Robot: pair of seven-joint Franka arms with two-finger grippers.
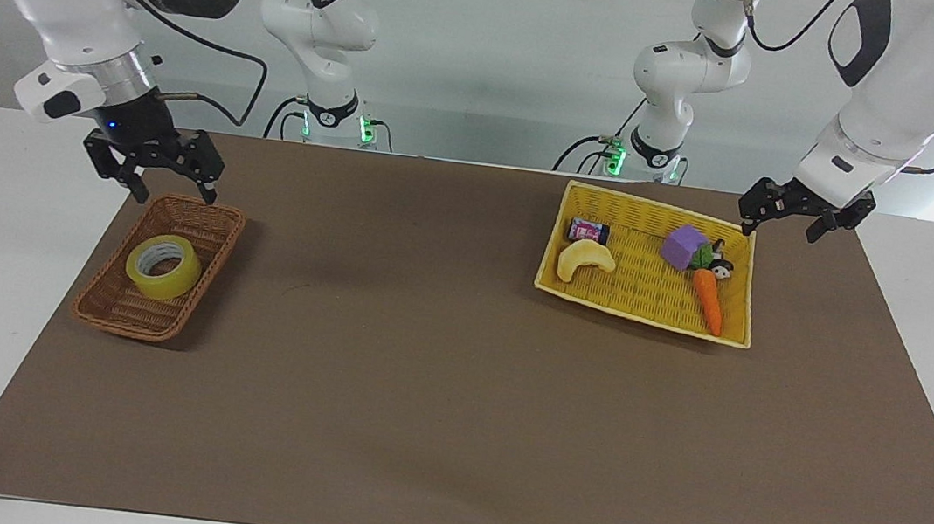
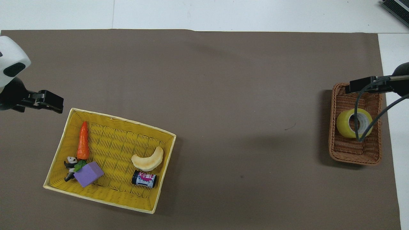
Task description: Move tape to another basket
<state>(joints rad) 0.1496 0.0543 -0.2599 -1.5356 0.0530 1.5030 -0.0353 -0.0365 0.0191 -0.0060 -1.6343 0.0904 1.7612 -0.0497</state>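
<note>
The tape (image 1: 163, 266) (image 2: 354, 123), a yellow roll with a whitish core, lies flat in the brown wicker basket (image 1: 101, 313) (image 2: 354, 158) at the right arm's end of the table. My right gripper (image 1: 175, 195) (image 2: 361, 86) hangs open in the air over that basket's rim, apart from the tape, with nothing between its fingers. In the overhead view its cable crosses in front of the roll. My left gripper (image 1: 779, 227) (image 2: 48, 103) hovers open and empty just off a corner of the yellow basket (image 1: 641, 315) (image 2: 121, 118).
The yellow basket holds a carrot toy (image 1: 709, 300), a purple block (image 1: 683, 247), a small panda figure (image 2: 71, 162), a pale crescent toy (image 1: 583, 259) and a small can (image 1: 589, 230). A brown mat (image 1: 418, 380) covers the table between the two baskets.
</note>
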